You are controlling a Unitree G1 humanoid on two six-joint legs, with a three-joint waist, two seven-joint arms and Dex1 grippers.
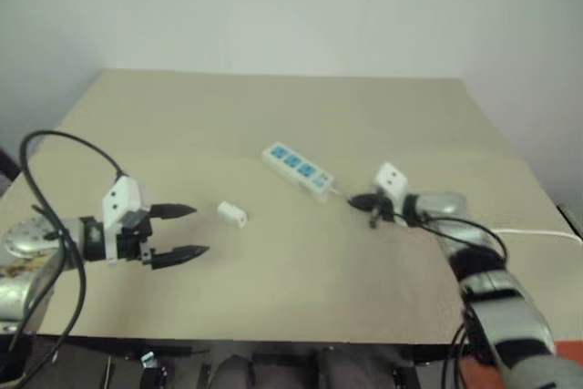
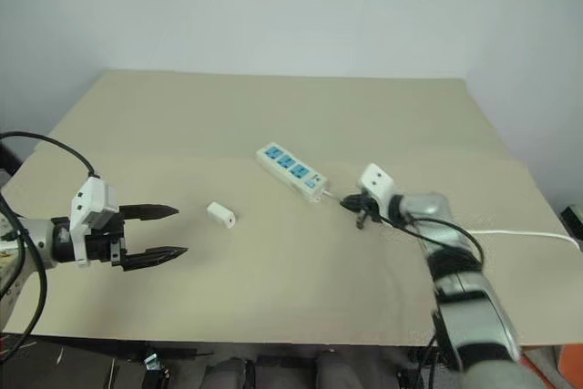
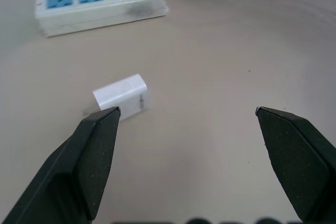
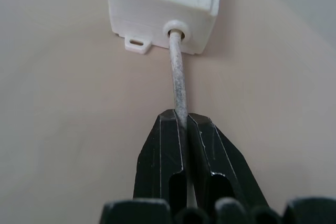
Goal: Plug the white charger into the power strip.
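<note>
Nearest on the worktop, the left pincer hovers with fingers spread wide, aimed at the white charger, which lies loose just beyond it. Farther back, the right pincer is clamped on the cord beside the power strip. The strip is seemingly being positioned; next, the charger needs grasping.

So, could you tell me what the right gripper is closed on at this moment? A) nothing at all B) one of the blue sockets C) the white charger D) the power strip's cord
D: the right wrist view shows the right gripper shut on the thin cord just behind the power strip; the white charger lies apart on the table.
</note>
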